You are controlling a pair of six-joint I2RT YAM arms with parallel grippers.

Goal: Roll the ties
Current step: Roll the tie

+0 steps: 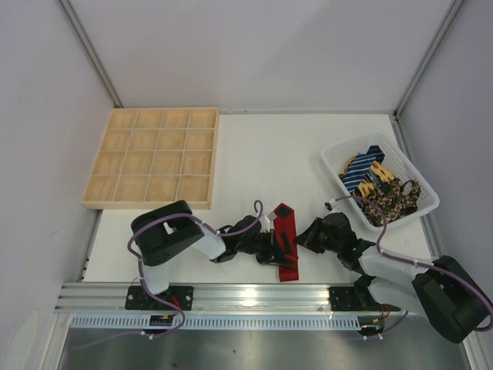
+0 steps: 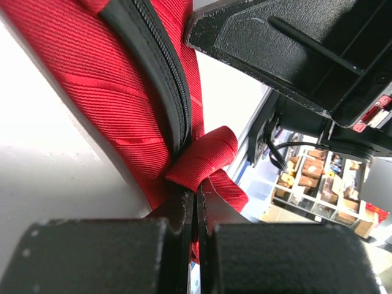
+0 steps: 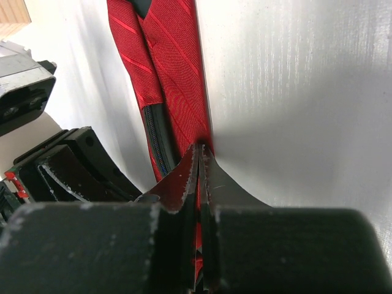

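The red tie [image 1: 286,240] lies flat on the white bench [image 1: 254,146], near the front edge and between the two arms, with its black lining side partly showing. The left end effector [image 1: 271,248] comes from the left and the right end effector [image 1: 305,238] from the right, so both meet at the tie.

In the left wrist view the left end effector [image 2: 197,195] has its fingers pressed together on a small curl of red fabric, where the tie begins to fold over itself. In the right wrist view the right end effector [image 3: 201,154] is also closed tight, and it pinches the edge of the tie against the bench.

I judge that the roll is only at its beginning: one small turn is made and the long part is still flat. To do this step well, the left arm should turn the curl over the tie in small movements, keeping the fabric tight, while the right one holds the edge so the tie does not slide or twist. If the roll goes to one side, it will become a cone and open again. The silk looks smooth and slippery, so each new grip should be taken close to the roll.

The other ties [image 1: 377,181] wait in the white basket [image 1: 337,153] at the right, and the wooden tray [image 1: 152,158] with compartments stands at the back left.
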